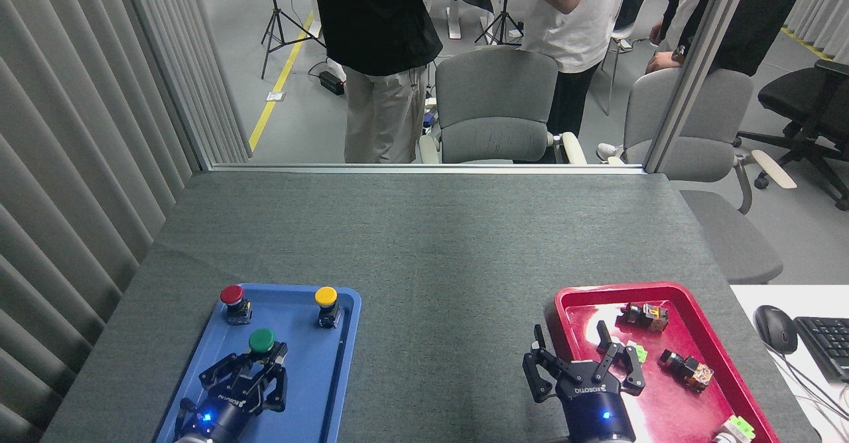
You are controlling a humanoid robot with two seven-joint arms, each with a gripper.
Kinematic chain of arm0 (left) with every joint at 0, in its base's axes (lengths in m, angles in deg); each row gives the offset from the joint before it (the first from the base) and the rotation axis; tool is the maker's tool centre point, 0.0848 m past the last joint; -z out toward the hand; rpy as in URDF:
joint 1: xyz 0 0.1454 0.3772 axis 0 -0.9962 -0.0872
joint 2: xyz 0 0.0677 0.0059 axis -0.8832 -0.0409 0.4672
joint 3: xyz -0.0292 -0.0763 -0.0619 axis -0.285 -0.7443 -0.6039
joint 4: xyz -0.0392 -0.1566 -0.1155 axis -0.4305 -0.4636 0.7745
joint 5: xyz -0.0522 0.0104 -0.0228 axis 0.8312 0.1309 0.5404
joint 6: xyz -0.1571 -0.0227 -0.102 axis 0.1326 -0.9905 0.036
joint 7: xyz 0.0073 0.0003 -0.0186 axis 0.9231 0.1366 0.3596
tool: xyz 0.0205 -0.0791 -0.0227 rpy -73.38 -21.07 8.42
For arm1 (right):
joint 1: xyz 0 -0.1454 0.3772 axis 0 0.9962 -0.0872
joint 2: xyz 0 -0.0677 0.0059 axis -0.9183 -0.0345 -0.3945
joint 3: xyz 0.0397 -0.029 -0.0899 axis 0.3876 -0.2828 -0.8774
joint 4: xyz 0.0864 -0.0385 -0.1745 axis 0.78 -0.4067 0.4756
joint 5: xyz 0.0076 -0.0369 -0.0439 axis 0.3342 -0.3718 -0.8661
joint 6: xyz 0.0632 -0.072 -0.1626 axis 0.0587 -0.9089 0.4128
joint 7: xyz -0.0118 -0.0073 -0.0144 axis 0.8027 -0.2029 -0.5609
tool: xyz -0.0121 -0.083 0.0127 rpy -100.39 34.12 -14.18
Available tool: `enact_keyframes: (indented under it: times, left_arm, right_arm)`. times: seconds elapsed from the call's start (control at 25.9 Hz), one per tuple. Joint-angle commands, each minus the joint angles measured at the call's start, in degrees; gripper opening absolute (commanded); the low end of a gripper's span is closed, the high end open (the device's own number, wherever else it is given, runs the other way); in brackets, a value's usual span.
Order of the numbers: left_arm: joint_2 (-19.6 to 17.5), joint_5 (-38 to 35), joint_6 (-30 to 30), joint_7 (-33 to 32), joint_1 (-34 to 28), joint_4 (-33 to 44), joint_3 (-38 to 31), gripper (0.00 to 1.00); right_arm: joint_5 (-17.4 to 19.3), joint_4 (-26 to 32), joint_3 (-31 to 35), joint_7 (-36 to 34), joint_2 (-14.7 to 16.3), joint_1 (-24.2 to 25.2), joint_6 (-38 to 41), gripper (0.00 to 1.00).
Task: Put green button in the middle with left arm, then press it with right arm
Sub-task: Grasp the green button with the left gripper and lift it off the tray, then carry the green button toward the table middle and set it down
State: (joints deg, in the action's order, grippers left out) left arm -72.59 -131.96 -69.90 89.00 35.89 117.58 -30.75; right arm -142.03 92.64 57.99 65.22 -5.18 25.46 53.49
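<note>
The left pincer (261, 362) has its fingers drawn in around the body of the green button (262, 341), which sits over the blue tray (302, 390) — nearer than the red button (231, 295) and yellow button (326, 296). The right pincer (584, 360) hangs with fingers spread wide and nothing between them, over the near left edge of the red tray (703, 310). The middle (451, 337) of the table lies bare between the trays.
</note>
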Motion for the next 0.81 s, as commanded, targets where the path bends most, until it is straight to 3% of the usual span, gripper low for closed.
enact_keyframes:
  times: [0.0, 0.12, 0.31, 0.43, 0.54, 0.77]
  left_arm:
    - [0.0, 0.5, 1.3, 3.6, 0.6, 6.7, 0.8, 0.0]
    - [5.0, 0.0, 0.5, 4.1, 5.6, 5.2, 9.0, 0.0]
    - [13.9, -0.5, 0.3, 4.1, 11.4, -8.2, 18.8, 0.0]
    - [19.0, -0.9, 0.1, 4.1, 15.5, -18.6, 20.8, 0.0]
    - [23.9, -1.3, -2.0, 4.1, 17.1, -24.1, 20.9, 0.0]
    - [27.7, -2.4, -2.7, 3.8, 18.2, -30.4, 21.3, 0.0]
  right_arm:
    - [-0.2, -0.9, 0.2, -0.3, -0.2, 0.2, 0.3, 0.99]
    - [-0.2, -1.8, 0.5, -0.1, -0.2, -0.5, 0.7, 0.99]
    - [0.1, -1.8, 0.4, -0.5, -0.2, -0.7, 0.1, 0.99]
    - [0.1, -1.9, 0.4, -0.3, -0.1, -0.7, 0.1, 0.99]
    - [0.1, -1.9, 0.5, 0.0, -0.2, -0.8, 0.2, 0.99]
    - [0.2, -2.0, 1.3, 0.0, 0.3, -0.6, 0.3, 0.99]
